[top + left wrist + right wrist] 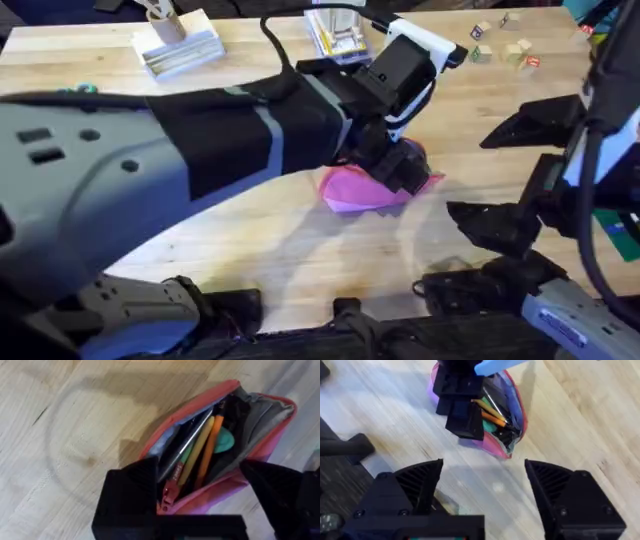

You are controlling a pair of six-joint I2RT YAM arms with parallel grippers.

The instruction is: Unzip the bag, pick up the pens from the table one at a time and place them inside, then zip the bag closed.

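Directly between wide-spread left fingers [130, 495], unzipped bag [260, 445], pens [200, 450] inside, nothing gripped.

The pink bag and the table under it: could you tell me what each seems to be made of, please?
The bag looks like soft woven fabric, matte, with a grey lining: its open mouth sags and folds around the pens inside. The table appears to be light wood, smooth with a low sheen: grain lines and plank seams run across it. Whether it is solid wood or veneer cannot be told.
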